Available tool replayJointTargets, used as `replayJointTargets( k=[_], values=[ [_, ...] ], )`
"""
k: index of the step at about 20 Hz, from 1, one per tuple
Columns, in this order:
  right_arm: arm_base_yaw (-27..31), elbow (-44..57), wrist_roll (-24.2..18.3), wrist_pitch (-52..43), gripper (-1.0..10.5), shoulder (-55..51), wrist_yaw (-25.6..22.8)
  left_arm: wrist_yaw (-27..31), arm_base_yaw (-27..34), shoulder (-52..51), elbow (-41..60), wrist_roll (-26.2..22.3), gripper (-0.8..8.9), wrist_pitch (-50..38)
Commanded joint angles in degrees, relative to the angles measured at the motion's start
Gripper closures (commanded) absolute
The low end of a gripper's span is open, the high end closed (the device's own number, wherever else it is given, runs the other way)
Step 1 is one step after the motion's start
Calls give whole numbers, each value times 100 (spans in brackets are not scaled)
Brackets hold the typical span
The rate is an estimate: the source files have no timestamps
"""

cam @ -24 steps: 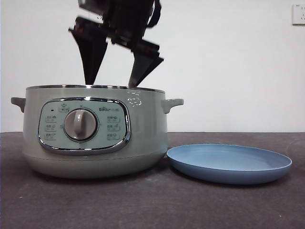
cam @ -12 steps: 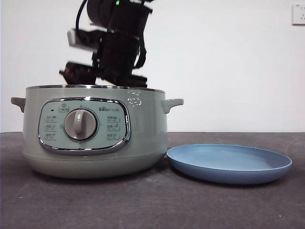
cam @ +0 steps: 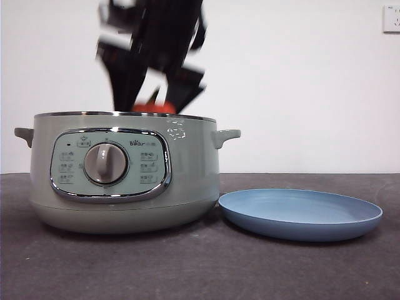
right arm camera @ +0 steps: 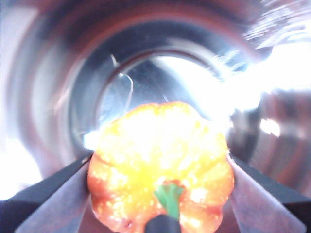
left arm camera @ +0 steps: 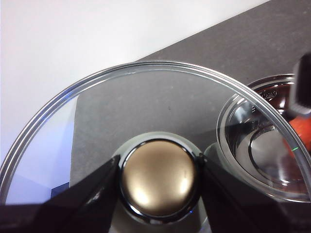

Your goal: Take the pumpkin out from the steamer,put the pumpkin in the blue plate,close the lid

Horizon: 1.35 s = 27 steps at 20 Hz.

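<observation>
My right gripper (right arm camera: 160, 194) has its two black jaws pressed against the sides of the pumpkin (right arm camera: 160, 165), one on each flank, so the orange-red body sits pinched between them with its green stem turned toward my wrist. Beyond the pumpkin, straight past my fingertips, I look into the shiny steel bowl of the steamer (right arm camera: 146, 82); the picture is blurred there and I cannot make out more than its round floor and bright wall.

In the front view that same right gripper (cam: 153, 94) hangs dark and smeared above the steamer (cam: 125, 169), and the top of the pumpkin (cam: 153, 108) shows as a red sliver between the jaws, just above the chrome rim and over the pot's opening. The pale green pot stands on the dark table (cam: 200, 269), dial and control panel facing the camera. Off to one side of the pot, low and just beside its base, lies the blue plate (cam: 300, 214), with nothing in it.

My left gripper (left arm camera: 158, 182) is clamped on the knob of the lid (left arm camera: 146, 97); the jaws touch the knob on both sides, and the glass disc with its steel rim spreads out all around them. Through and past the glass I see the steamer's open steel bowl (left arm camera: 262, 145) and, at its far edge, an orange scrap of the pumpkin (left arm camera: 302, 131).
</observation>
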<state>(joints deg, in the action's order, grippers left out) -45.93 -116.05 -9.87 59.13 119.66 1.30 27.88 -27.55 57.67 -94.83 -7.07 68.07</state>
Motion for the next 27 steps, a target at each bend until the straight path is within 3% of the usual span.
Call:
replayJointTargets(
  k=[1, 5, 8, 13, 21, 27],
  values=[
    [197, 4, 42, 389, 954, -479, -15, 33, -15, -33, -85, -48, 826, -363],
    [841, 4, 341, 1359, 954, -1429, -17, 13, -15, -33, -85, -50, 826, -632],
    [1414, 20, 824, 1961, 956, -1705, -20, 9, -15, -33, -85, -52, 826, -717],
    [1947, 1143, 1080, 1902, 957, -2297, -44, -291, -15, 61, -85, -52, 826, -717],
    [1952, 4288, 1346, -343, 956, -3248, -157, -590, -15, 382, -85, -52, 826, -743],
    [1952, 4944, 1344, -1864, 954, -2815, -125, -732, -15, 485, -85, -50, 826, -761]
  ],
)
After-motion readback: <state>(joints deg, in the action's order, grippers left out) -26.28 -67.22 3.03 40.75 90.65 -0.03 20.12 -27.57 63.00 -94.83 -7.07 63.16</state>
